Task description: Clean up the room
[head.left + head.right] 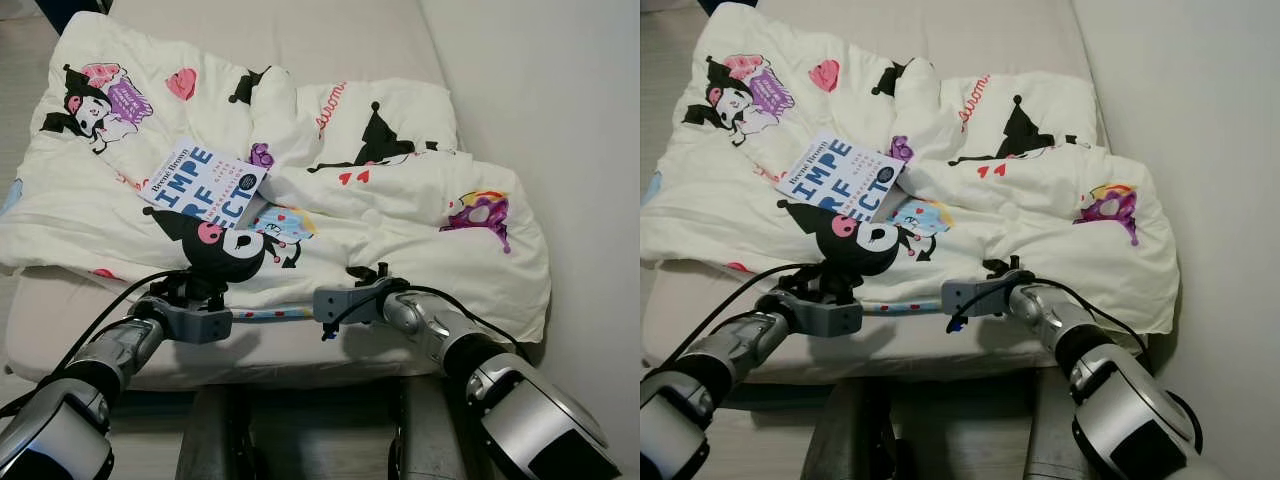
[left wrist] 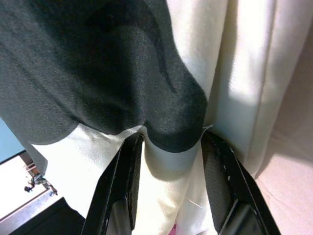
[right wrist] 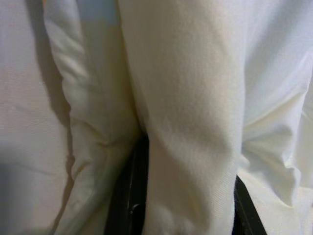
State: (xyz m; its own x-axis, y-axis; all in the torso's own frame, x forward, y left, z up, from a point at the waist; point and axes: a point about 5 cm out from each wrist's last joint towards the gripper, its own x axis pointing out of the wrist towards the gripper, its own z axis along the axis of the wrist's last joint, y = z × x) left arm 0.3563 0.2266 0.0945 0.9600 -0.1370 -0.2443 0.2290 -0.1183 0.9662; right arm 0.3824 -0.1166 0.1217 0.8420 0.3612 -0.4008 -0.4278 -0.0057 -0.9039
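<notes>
Grippers, two, at the quilt's near hem. Left gripper (image 2: 168,191) at 7 o'clock, fingers (image 2: 120,186) clamped on a fold of quilt (image 1: 400,215) by the black cartoon print. Right gripper (image 3: 183,200) at 5 o'clock, pinching a white fold. Book (image 1: 205,183) lay on the quilt at 11 o'clock. Quilt was rumpled across the bed (image 1: 300,35), wall (image 1: 560,120) at 3 o'clock.

White quilt fold (image 3: 190,137) between gripper fingers (image 3: 129,196)

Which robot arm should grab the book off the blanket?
Probably the left. The book lies on the blanket just beyond the left gripper, nearer than the right gripper. Both jaws pinch blanket, so it must let go first.
</notes>
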